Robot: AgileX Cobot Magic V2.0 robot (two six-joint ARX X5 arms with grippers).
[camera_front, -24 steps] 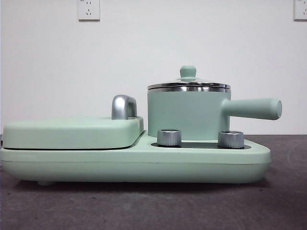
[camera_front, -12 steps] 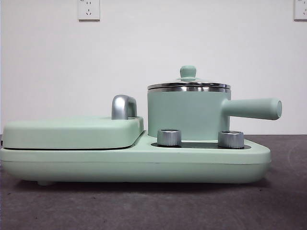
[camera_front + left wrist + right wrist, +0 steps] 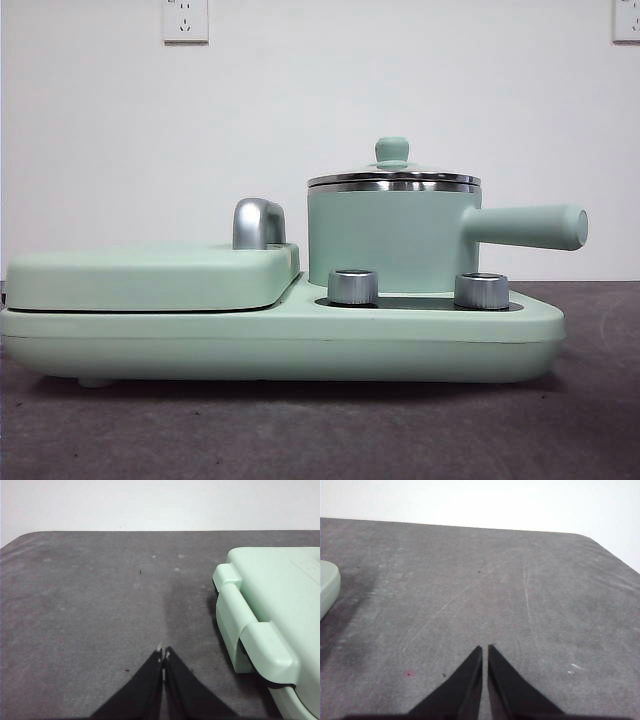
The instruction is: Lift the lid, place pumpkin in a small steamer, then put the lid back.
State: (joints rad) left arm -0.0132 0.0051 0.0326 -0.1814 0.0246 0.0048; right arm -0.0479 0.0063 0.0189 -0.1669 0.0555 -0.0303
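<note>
The small steamer [image 3: 390,235] is a mint-green pot with a long side handle [image 3: 530,226] pointing right. It stands on the right part of a mint-green cooker base [image 3: 280,340]. The lid [image 3: 393,178], steel-rimmed with a small mint knob [image 3: 391,150], sits on the pot. The pumpkin is not in view. My left gripper [image 3: 163,653] is shut and empty over bare table beside the cooker's edge [image 3: 260,625]. My right gripper [image 3: 485,649] is shut and empty over bare table. Neither gripper shows in the front view.
A flat mint-green griddle cover [image 3: 150,275] with a steel hinge piece [image 3: 258,222] fills the cooker's left part. Two steel dials [image 3: 352,286] [image 3: 481,290] sit in front of the pot. The dark grey table [image 3: 520,590] ends at a white wall.
</note>
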